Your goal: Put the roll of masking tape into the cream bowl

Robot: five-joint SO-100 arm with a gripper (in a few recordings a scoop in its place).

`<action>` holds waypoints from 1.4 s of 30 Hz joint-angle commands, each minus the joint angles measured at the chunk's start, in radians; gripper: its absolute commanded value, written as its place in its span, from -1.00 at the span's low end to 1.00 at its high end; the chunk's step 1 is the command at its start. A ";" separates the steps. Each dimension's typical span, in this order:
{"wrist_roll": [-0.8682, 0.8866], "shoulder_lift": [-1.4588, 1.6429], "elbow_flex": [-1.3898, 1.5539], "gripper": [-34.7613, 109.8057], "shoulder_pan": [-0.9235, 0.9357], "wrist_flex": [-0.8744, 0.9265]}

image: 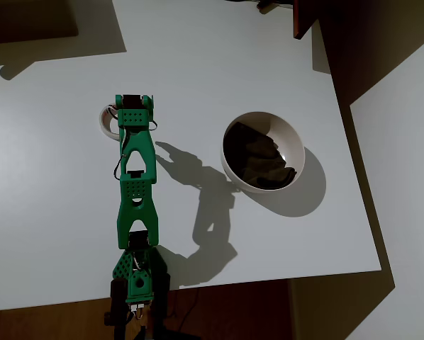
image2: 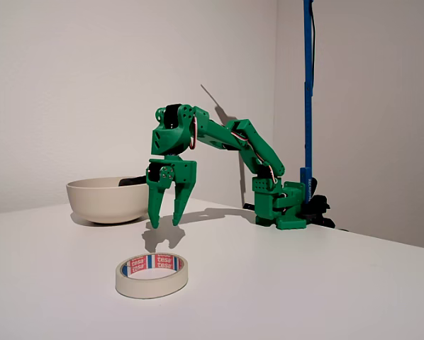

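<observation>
Currently, stage: reach not finished, nothing picked up yet.
gripper (image2: 165, 224): fingers spread apart and empty, pointing down, hanging above the table; likely pre-opened to straddle the ring wall.
roll of masking tape (image2: 152, 275): flat on the white table (image2: 325, 283), hole up, reddish print inside the core; in the overhead view the wrist covers most of it, so the arm looks lined up over it.
cream bowl (image: 263, 151): upright, well apart from the tape, mouth open for a drop from above; something dark inside.

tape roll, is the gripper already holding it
No, in the fixed view the roll of masking tape lies flat on the table while the gripper hangs open above and behind it, not touching.
</observation>
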 commanded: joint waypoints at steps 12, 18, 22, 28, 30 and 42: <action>0.009 -0.012 -0.057 -0.32 -0.031 -0.041; -0.023 -0.055 -0.123 -0.31 -0.023 -0.026; -0.025 -0.058 -0.124 -0.31 -0.057 -0.003; -0.006 -0.074 -0.126 -0.32 -0.092 -0.006; -0.003 -0.074 -0.126 -0.32 -0.109 -0.006; 0.015 -0.109 -0.127 -0.34 -0.141 -0.017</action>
